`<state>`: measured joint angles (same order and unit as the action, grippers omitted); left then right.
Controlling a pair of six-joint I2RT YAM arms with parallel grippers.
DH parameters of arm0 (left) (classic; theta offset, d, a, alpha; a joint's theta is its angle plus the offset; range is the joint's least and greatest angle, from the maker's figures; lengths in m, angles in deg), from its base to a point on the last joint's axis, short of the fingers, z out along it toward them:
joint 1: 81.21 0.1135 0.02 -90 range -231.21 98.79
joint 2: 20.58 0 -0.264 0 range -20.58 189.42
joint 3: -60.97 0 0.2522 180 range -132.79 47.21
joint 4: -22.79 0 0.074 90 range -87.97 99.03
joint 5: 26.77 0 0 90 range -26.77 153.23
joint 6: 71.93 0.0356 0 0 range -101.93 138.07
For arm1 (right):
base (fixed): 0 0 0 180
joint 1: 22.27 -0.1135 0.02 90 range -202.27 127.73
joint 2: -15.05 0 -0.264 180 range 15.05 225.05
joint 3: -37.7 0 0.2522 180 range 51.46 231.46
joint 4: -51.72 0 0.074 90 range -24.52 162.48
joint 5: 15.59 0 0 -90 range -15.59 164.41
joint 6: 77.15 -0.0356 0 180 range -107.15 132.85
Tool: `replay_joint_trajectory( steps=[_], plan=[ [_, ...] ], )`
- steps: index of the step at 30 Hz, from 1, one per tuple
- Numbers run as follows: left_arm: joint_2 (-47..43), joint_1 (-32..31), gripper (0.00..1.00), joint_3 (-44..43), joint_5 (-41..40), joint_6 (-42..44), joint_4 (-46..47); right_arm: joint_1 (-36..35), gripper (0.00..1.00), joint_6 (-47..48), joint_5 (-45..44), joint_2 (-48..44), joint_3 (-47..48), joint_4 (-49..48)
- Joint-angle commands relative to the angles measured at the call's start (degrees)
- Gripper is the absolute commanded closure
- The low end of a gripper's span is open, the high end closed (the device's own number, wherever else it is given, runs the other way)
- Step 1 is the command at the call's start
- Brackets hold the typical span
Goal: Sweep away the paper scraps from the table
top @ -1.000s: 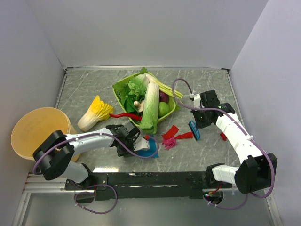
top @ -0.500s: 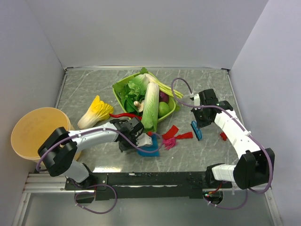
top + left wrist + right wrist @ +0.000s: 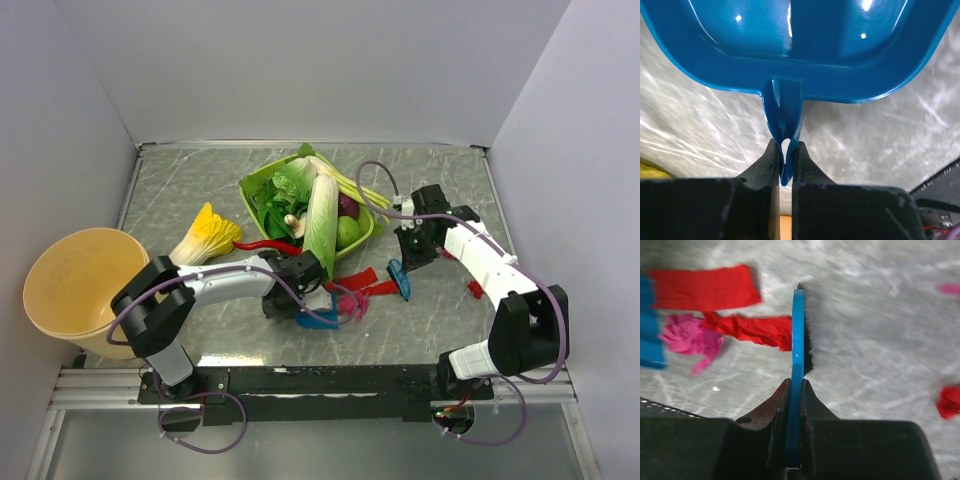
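My left gripper is shut on the handle of the blue dustpan, which lies on the grey-green table at front centre. My right gripper is shut on a blue brush with black bristles, standing on edge just right of the scraps. Paper scraps lie between the two tools: a flat red strip, a crumpled red piece touching the brush, and a pink tuft at the dustpan's edge. Another red scrap lies further right.
A green basket full of vegetables stands behind the scraps. A yellow cabbage and a red chili pepper lie left of it. A tan bucket sits at the front left edge. White walls edge the table.
My left gripper has closed on the handle of the dustpan. My right gripper has moved the brush left, pushing the red scraps toward the dustpan.
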<state>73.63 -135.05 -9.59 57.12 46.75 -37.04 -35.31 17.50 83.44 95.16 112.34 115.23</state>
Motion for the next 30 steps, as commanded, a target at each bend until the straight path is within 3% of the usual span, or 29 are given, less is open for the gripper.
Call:
replay_joint_trajectory(
  steps=[1, 8, 16, 21, 27, 30],
  plan=[
    [3.0, -1.3, 0.99, -4.9, -1.8, -0.7, 2.5, -3.7, 1.0, -4.3, 7.3, 1.8, 0.8, -3.4],
    [8.0, -1.9, 0.99, -9.7, -0.6, -1.1, 3.7, -8.8, 1.0, -7.6, 17.0, 2.1, 2.8, -4.5],
    [6.3, -1.6, 0.99, -7.6, 1.6, -3.0, 6.6, -6.5, 1.0, -3.3, 13.1, -2.1, 4.3, 0.7],
    [1.2, -0.7, 0.99, -3.4, 3.9, -2.4, 13.6, -5.6, 1.0, 0.1, 12.8, -8.1, 5.8, 3.4],
    [-1.3, -0.4, 0.99, -0.9, 6.5, -0.9, 19.6, -5.8, 1.0, 4.9, 20.6, -10.3, 4.8, 7.8],
    [-1.3, -0.3, 0.99, -0.9, 7.3, 0.0, 21.2, -5.7, 1.0, 7.1, 18.1, -12.2, 5.8, 8.8]
  ],
)
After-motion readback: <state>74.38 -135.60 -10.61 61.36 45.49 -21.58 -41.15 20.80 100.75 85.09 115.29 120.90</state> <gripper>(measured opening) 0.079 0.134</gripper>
